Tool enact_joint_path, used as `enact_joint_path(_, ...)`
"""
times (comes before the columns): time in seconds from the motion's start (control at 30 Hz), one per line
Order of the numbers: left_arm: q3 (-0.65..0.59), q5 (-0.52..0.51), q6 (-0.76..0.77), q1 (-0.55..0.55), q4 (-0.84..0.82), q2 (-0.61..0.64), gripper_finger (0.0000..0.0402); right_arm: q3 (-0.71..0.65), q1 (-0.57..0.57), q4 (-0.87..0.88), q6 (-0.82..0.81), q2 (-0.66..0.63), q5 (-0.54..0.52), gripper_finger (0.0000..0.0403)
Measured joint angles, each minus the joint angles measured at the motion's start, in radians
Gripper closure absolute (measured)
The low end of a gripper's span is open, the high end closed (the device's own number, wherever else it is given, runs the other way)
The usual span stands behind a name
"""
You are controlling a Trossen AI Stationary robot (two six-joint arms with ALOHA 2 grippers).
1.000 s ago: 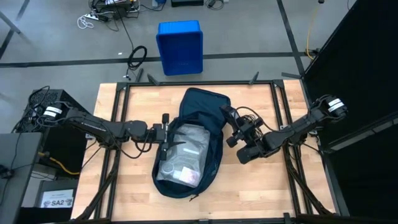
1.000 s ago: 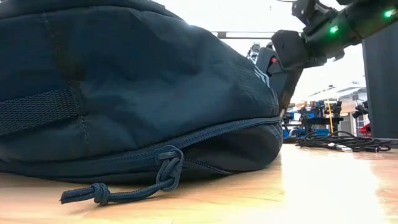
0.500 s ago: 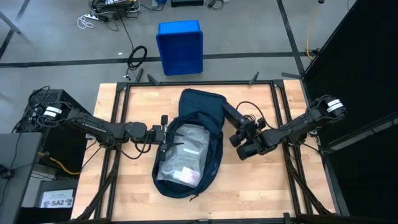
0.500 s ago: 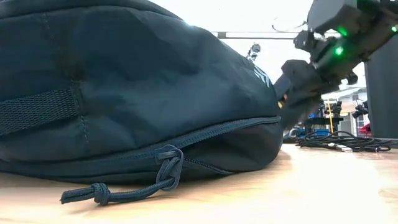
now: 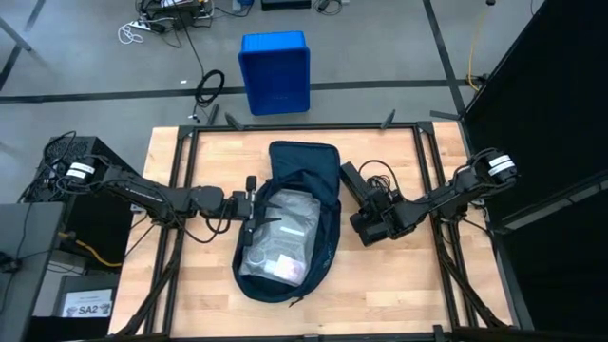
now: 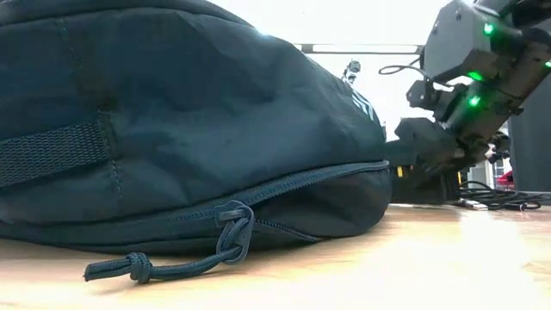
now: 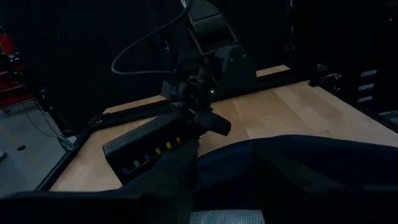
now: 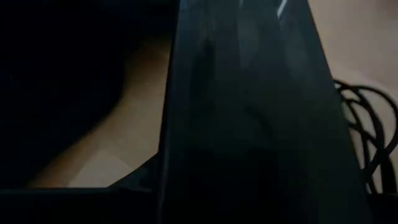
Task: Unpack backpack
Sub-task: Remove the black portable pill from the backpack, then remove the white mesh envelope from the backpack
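1 camera looks straight down on the whole table [image 5: 399,285]. 1 sits at tabletop height, very near the backpack [image 6: 172,129], which both share. 2 wrist cameras look along their arms.

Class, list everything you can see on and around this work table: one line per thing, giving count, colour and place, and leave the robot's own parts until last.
Soft dark navy fabric backpack: one, navy, table centre, lying unzipped.
Clear plastic bag of items: one, transparent with pale contents, inside the open backpack.
Knotted zipper cord: one, navy, trailing from the backpack onto the table.
Flat black box: one, black, right of the backpack, at the right gripper.
Wooden table: one, light wood with black frame.
Rigid blue plastic bin: one, bright blue, on the floor beyond the table.
Left gripper: one, black, at the backpack's left edge.
Right gripper: one, black, right of the backpack, low over the table.
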State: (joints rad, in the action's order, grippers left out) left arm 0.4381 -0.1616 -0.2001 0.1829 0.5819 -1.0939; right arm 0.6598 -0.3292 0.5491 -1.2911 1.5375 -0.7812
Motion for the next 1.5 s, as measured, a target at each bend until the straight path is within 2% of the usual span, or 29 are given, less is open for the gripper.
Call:
enact_joint_path(0.07, 0.0, 0.0, 0.001, 0.0, 0.001, 0.0, 0.0282, 0.0, 0.006, 0.002, 0.001, 0.0, 0.011, 0.0234)
enact_joint_path(0.2, 0.0, 0.001, 0.003, 0.0, -0.001, 0.0, 0.0282, 0.002, 0.026, 0.072, 0.002, -0.009, 0.067, 0.0123)
enact_joint_path(0.3, 0.0, 0.003, 0.02, 0.0, -0.011, 0.0, 0.0282, 0.004, 0.044, 0.119, 0.001, -0.029, 0.153, 0.0063)
enact_joint_path(0.37, 0.0, 0.005, 0.022, 0.0, -0.02, 0.0, 0.0282, 0.003, 0.047, 0.135, 0.004, -0.047, 0.213, 0.0042)
enact_joint_path(0.47, 0.0, 0.006, 0.022, 0.0, -0.029, 0.0, 0.0282, 0.0, 0.034, 0.123, 0.033, -0.077, 0.308, 0.0034)
enact_joint_path(0.6, 0.0, 0.006, 0.022, 0.0, -0.038, 0.0, 0.0282, 0.0, -0.023, 0.051, 0.111, -0.092, 0.53, 0.0054)
enact_joint_path(0.7, 0.0, 0.006, 0.012, 0.0, -0.038, 0.0, 0.0282, 0.0, -0.08, -0.05, 0.142, -0.1, 0.628, 0.008)
enact_joint_path(0.77, 0.0, 0.006, 0.001, 0.0, -0.038, 0.0, 0.0282, 0.0, -0.116, -0.152, 0.196, -0.1, 0.637, 0.0098)
enact_joint_path(0.87, 0.0, 0.006, -0.006, 0.0, -0.036, 0.0, 0.0282, 0.002, -0.161, -0.285, 0.243, -0.1, 0.595, 0.0125)
enact_joint_path(1.0, 0.0, 0.006, -0.005, 0.0, -0.036, 0.0, 0.0282, 0.001, -0.184, -0.44, 0.314, -0.111, 0.584, 0.0162)
enact_joint_path(1.17, 0.0, 0.006, -0.005, 0.0, -0.033, 0.0, 0.0282, 0.01, -0.192, -0.69, 0.496, -0.129, 0.604, 0.0205)
enact_joint_path(1.37, 0.0, 0.006, -0.005, 0.0, -0.038, 0.0, 0.0282, 0.045, -0.181, -0.71, 0.61, -0.174, 0.603, 0.0249)
enact_joint_path(1.5, 0.0, 0.006, -0.005, 0.0, -0.045, 0.0, 0.0282, 0.047, -0.179, -0.707, 0.592, -0.183, 0.611, 0.0277)
